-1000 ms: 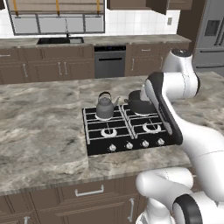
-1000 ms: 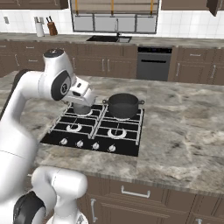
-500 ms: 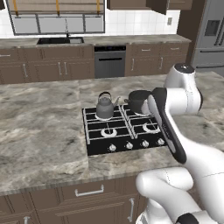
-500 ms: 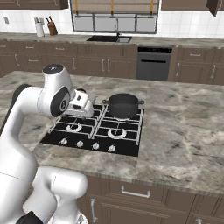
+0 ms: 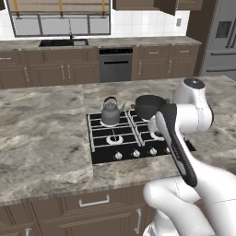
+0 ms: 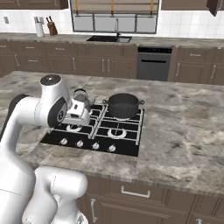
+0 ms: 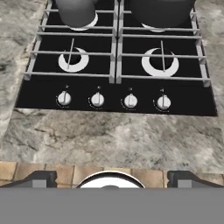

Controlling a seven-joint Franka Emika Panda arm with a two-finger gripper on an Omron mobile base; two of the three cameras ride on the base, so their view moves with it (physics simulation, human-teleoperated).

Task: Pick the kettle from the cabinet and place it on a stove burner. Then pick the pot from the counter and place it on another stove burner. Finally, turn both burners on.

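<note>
Small squat grey metal kettle with the black arched handle point(image 5: 110, 114) sits on the rear burner left of centre in the left base view, and the low wide charcoal-black pot with loop side handles point(image 6: 123, 105) sits on the rear burner beside it, so both placements look done; what remains, by my read, is the knobs. That explains the pose: the claw point(image 7: 111, 178) is empty with its jaws spread wide, the two dark tips at the bottom corners of the hand view, aimed straight down the row of four small silvery knobs point(image 7: 113, 100) along the front edge of the black cooktop point(image 7: 116, 111). The two front burners, silvery rings under silvery-grey grates point(image 7: 73, 60), are bare, sensible since pans on the rear pair leave the knob row unobstructed. The cooktop is set into the grey-beige marbled stone tabletop point(image 5: 41, 138), filling the middle of both base views. Hard to make out: in the hand view, kettle and pot are cut off at the top edge, only their lower bodies show. Which knob drives which burner is unreadable; markings are too small. In the left base view the white arm point(image 5: 184, 120) covers the right part of the pot and cooktop. Can't tell whether either burner is lit.
</note>
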